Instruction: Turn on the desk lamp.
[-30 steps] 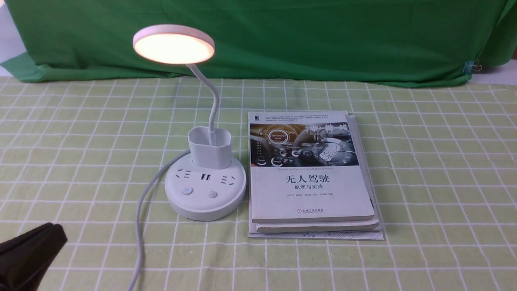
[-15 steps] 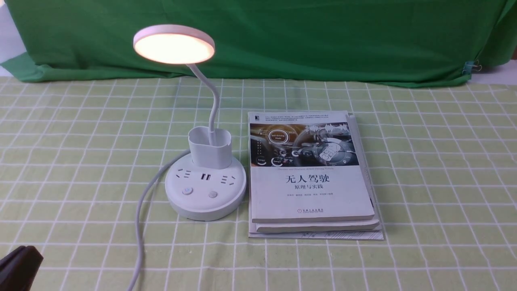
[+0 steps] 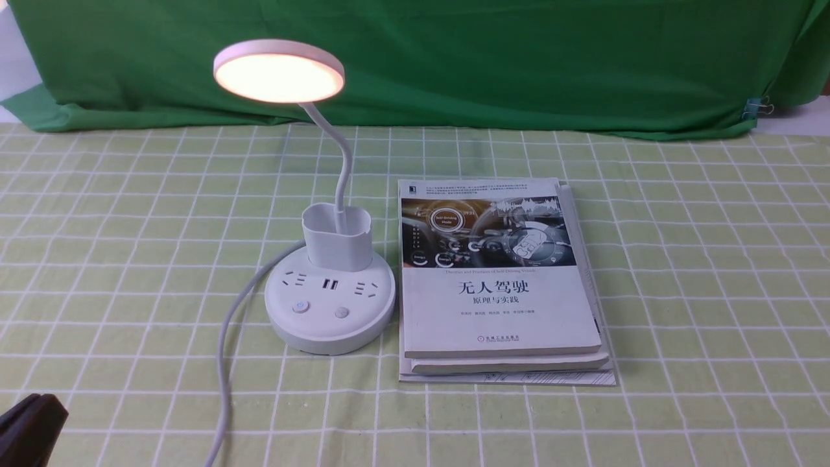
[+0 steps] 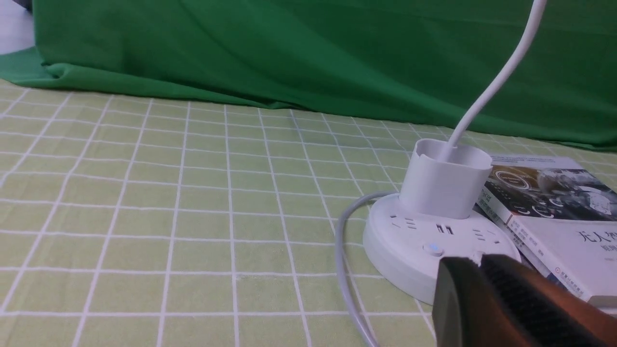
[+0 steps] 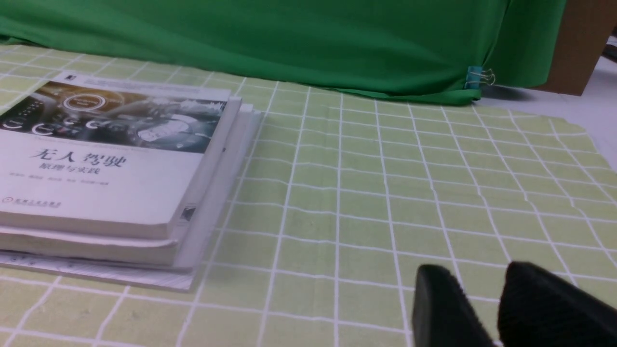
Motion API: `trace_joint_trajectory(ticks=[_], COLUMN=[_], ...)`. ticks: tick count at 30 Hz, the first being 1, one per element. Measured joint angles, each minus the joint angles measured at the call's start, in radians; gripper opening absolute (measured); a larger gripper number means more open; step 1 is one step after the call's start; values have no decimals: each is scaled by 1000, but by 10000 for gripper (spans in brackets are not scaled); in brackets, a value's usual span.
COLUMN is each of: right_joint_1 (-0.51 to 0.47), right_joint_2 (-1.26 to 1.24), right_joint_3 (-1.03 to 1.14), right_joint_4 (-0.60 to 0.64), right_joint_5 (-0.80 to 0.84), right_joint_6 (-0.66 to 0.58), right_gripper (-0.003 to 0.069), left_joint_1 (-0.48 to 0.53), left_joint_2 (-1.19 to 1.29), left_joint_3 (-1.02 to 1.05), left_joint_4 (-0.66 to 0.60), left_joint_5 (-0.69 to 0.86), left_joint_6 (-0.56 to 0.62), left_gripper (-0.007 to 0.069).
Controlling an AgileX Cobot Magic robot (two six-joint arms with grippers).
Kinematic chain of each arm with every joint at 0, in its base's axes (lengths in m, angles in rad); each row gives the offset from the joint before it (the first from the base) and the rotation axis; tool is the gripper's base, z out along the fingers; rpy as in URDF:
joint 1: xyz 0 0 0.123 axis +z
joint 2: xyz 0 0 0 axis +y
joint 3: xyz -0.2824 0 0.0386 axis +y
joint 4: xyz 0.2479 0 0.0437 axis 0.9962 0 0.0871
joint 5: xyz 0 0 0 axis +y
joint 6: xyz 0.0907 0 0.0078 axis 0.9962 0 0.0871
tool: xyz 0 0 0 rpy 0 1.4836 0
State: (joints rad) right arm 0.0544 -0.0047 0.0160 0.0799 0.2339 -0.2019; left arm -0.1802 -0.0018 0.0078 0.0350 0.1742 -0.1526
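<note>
In the front view only a dark tip of the left gripper (image 3: pixel 29 428) shows at the lower left corner, low over the checked cloth (image 3: pixel 681 272) and well apart from everything else. From there its fingers look pressed together; the left wrist view shows them (image 4: pixel 487 294) close up, side by side with no clear gap, holding nothing.

Right of it, the cord (image 3: pixel 224 350) runs from the near edge up to the lamp (image 3: pixel 329 305), which stands left of centre on the cloth. The front view gives the whole lamp: round base with sockets and two buttons (image 3: pixel 300 307), a cup holder at the back of the base, the neck curving up and left, and the disc head (image 3: pixel 279 70) glowing warm, so the lamp is on. The left wrist view cuts the head off, showing only the base (image 4: pixel 409 241), cup and lower neck, but it picks out a small blue glow on one button (image 4: pixel 432 248).

Just beside the base on its right lies a stack of books (image 3: pixel 499 285), flat on the cloth. The right wrist view shows the stack's layered edges (image 5: pixel 120 202), a binder clip (image 5: pixel 477 77) on the green backdrop (image 5: pixel 289 38), and the right gripper (image 5: pixel 487 308), its two fingers slightly parted with cloth showing between them. That gripper does not appear in the front view.
</note>
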Motion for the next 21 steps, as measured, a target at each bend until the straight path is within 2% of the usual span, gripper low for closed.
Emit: trace_joint_trajectory(ticks=[5,21], right_joint_1=[0,0], right_joint_2=[0,0], right_joint_3=[0,0], right_joint_4=[0,0], right_joint_5=[0,0], right_joint_6=[0,0], right_gripper=[242,242], left_joint_1=[0,0], left_joint_2=[0,0], left_joint_3=[0,0], left_joint_4=[0,2], left_joint_5=[77,84], left_joint_6=[19,24], left_gripper=[19,19])
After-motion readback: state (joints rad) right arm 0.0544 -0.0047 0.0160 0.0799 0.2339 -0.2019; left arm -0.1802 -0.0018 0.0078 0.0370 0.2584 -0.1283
